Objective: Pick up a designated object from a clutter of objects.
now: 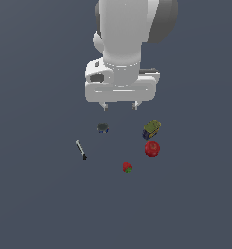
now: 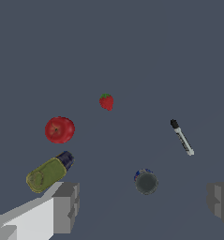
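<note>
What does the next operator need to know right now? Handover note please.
Gripper: open, empty, raised above the surface.
Target, the small dark can: upright on the surface, below the gripper and offset toward the exterior view's left; in the wrist view it sits between the fingers.
Clutter: olive-yellow can on its side, apple beside it, strawberry and pen-like stick lying apart.
Done: nothing grasped.
Left: centre over the dark can, descend, close, lift.

Flat, featureless dark slate-grey floor (image 1: 35,204) fills both views edge to edge, evenly lit, only faint soft shading; no walls, furniture or windows can be made out.
</note>
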Robot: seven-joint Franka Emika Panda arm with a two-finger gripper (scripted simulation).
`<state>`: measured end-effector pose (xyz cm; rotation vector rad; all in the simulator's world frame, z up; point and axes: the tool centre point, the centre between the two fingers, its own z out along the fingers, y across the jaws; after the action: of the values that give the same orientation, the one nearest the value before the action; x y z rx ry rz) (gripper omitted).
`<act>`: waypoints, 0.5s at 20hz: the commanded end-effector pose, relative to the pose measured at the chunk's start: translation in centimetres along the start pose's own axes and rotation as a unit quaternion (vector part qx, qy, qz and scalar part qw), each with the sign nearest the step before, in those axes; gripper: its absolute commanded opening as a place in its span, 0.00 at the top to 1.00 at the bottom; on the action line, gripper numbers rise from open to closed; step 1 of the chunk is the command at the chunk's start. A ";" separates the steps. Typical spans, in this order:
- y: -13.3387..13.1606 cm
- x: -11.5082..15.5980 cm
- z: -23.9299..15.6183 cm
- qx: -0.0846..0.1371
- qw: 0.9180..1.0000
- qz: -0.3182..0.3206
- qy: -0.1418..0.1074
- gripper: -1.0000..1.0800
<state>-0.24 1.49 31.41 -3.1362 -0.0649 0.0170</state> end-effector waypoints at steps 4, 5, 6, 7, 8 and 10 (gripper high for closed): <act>-0.1 0.0 0.1 -0.002 1.000 -0.005 -0.001 0.04; -0.2 0.0 0.1 -0.004 1.000 -0.009 -0.003 0.04; -0.3 0.0 0.2 -0.007 1.000 -0.015 -0.004 0.04; -0.4 0.1 0.2 -0.009 1.000 -0.020 -0.005 0.04; -0.5 0.1 0.1 -0.011 1.000 -0.024 -0.006 0.04; -0.7 0.1 0.0 -0.013 0.999 -0.028 -0.007 0.04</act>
<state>-0.17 2.05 31.34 -3.1548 -0.1414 0.0366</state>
